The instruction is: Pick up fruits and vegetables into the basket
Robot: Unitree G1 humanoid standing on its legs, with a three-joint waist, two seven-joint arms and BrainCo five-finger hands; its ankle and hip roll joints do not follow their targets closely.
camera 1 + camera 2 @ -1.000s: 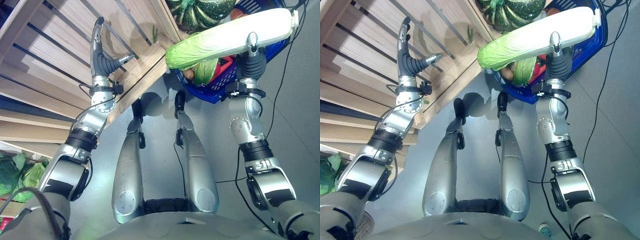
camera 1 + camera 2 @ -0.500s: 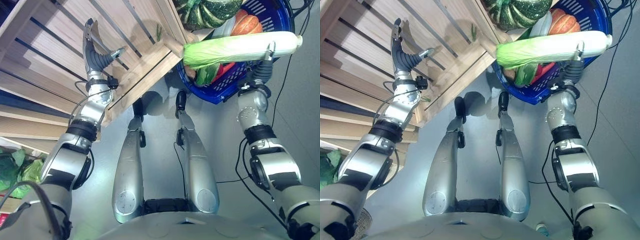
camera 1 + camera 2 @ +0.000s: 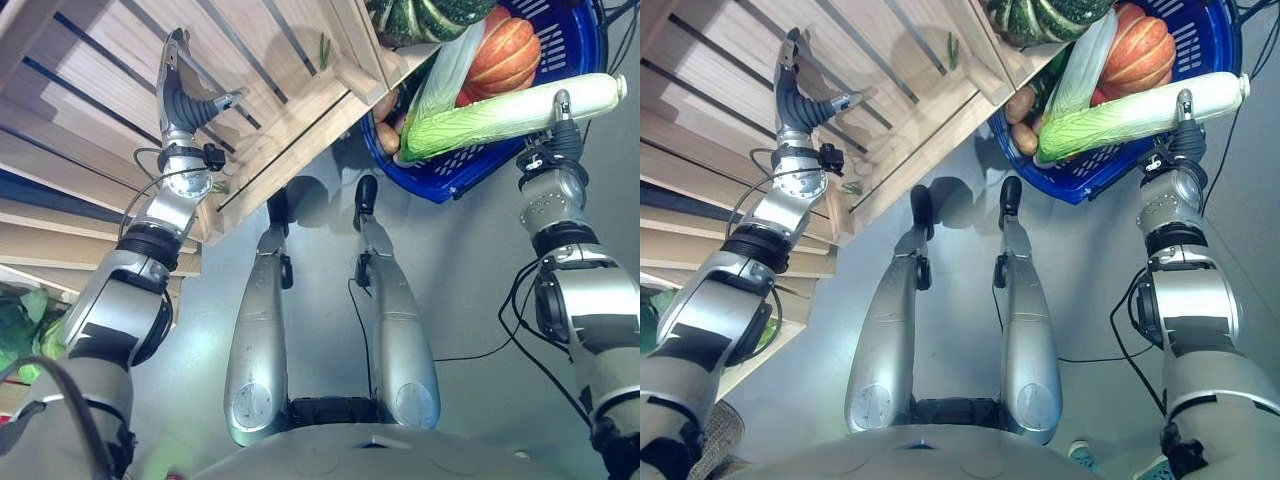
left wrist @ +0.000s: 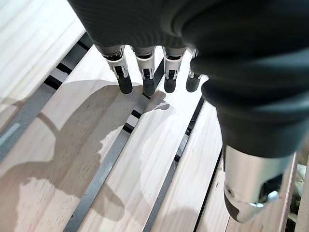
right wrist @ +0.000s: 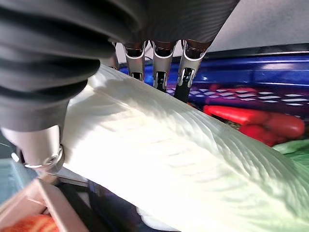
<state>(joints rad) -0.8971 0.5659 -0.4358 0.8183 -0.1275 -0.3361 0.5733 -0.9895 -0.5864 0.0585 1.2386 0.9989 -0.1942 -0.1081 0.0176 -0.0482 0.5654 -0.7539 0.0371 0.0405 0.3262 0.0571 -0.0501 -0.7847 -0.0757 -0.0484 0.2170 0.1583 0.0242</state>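
The left hand (image 3: 180, 95) is raised over the slatted wooden crate (image 3: 110, 90) at the left, its arm stretched up along the boards. Its fingers (image 4: 145, 77) are straight and close together, thumb (image 4: 251, 183) spread off to the side, and it holds nothing; the dark tips hang just above the pale slats, with the hand's shadow falling on the wood below.

Past the crate's corner, a dark green striped pumpkin (image 3: 425, 18) sits at the top, against the crate's edge.

To the right stands the blue basket (image 3: 580, 50) on the grey floor (image 3: 470, 280). Inside it lie an orange pumpkin (image 3: 505, 58), a second pale leafy vegetable (image 3: 1080, 65) leaning across the middle, some brown potatoes (image 3: 1023, 105) near the crate side, and something red (image 5: 260, 123), probably peppers, though it is partly covered.

The right hand (image 5: 43, 96) is lifted at the basket's near rim, arm reaching straight up. It grips a long cabbage (image 3: 510, 112) by its white stalk end, fingers (image 5: 186, 77) wrapped over one side and thumb (image 5: 36, 145) pressed on the other. The cabbage lies across the basket's top, its green leafy end pointing towards the crate, above the other produce.
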